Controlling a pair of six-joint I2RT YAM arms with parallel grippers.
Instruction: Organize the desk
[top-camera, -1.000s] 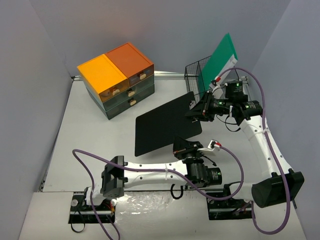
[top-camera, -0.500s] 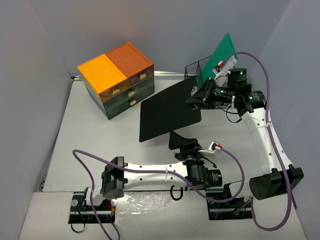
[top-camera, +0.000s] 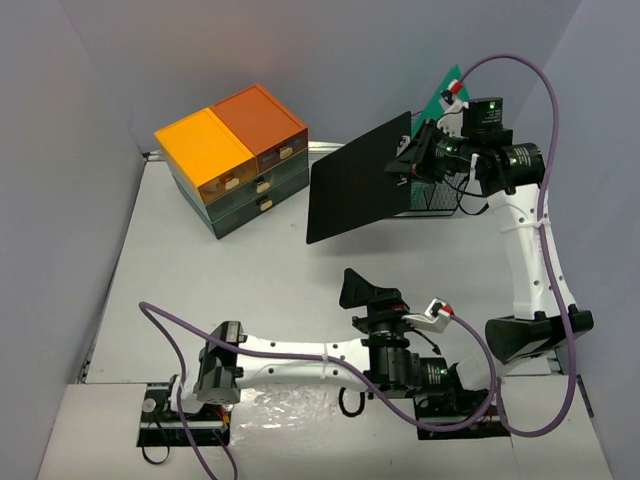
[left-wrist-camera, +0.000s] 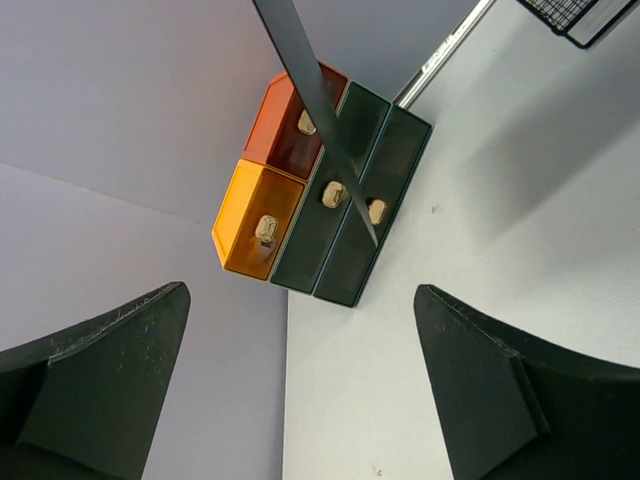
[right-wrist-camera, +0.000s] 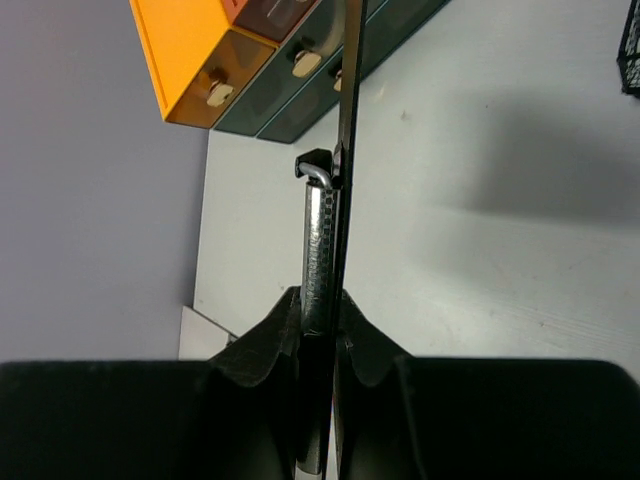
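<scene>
My right gripper (top-camera: 406, 163) is shut on the metal clip end of a black clipboard (top-camera: 355, 190), which hangs tilted in the air above the back right of the white desk (top-camera: 200, 290). In the right wrist view the clipboard (right-wrist-camera: 347, 120) is edge-on, its clip (right-wrist-camera: 318, 240) pinched between the fingers of the right gripper (right-wrist-camera: 322, 320). My left gripper (top-camera: 362, 290) stands open near the front middle of the desk, holding nothing. In the left wrist view the left gripper (left-wrist-camera: 300, 390) has wide-set jaws, with the clipboard (left-wrist-camera: 320, 110) far ahead.
A drawer unit (top-camera: 235, 150) with orange tops stands at the back left and also shows as the drawer unit (left-wrist-camera: 320, 200) from the left wrist. A black wire basket (top-camera: 435, 200) with a green folder (top-camera: 445, 95) sits at the back right, partly behind the clipboard.
The left gripper opened, let go of the clipboard's near edge and drew back. The right arm lifted the clipboard higher in the air and toward the basket.
</scene>
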